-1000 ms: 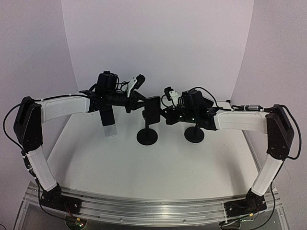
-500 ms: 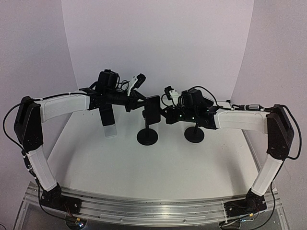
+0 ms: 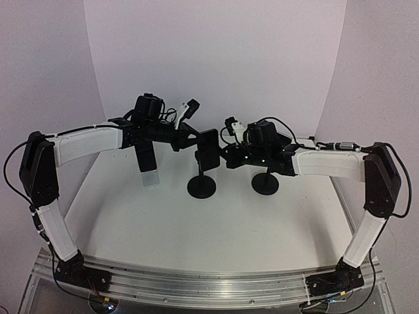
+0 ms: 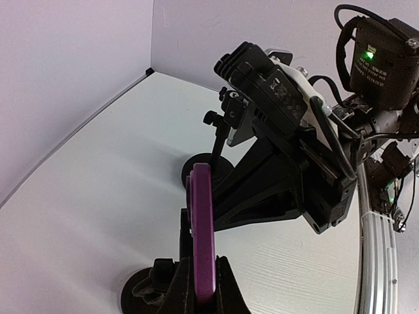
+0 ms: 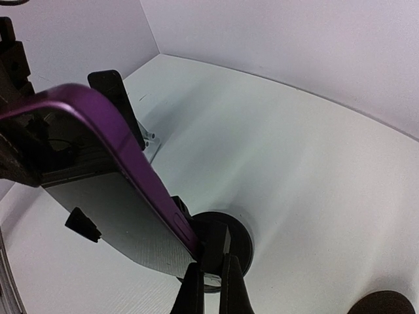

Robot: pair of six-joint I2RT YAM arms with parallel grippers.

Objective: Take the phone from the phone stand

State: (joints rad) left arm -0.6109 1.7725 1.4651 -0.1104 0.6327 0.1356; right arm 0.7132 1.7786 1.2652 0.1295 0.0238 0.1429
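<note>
Left wrist view has the left gripper point(image 4: 200, 291) clamped on the edge of the purple phone point(image 4: 200, 222), upright atop its stand point(image 3: 201, 187) on the white table point(image 3: 216, 229), while the right gripper point(image 5: 210, 284) is pinched shut beside the stand's top.

Top view: a table point(image 3: 216, 229) fills the lower middle of the frame. At frame centre a phone point(image 3: 209, 149) stands upright on a phone stand point(image 3: 201, 186), whose base rests on the table directly below it. To the right, a second stand point(image 3: 266, 184) sits on the table, partly under the right arm point(image 3: 327, 163). Left of centre, an upright slab point(image 3: 148, 160) stands on the table. The left gripper point(image 3: 195, 139) comes in from the left to the phone's left edge. The right gripper point(image 3: 226, 157) is at the phone's right edge. Left wrist view: the phone, edge-on at lower centre, sits between the fingers point(image 4: 175, 293), with the second stand behind it, just above centre.
</note>
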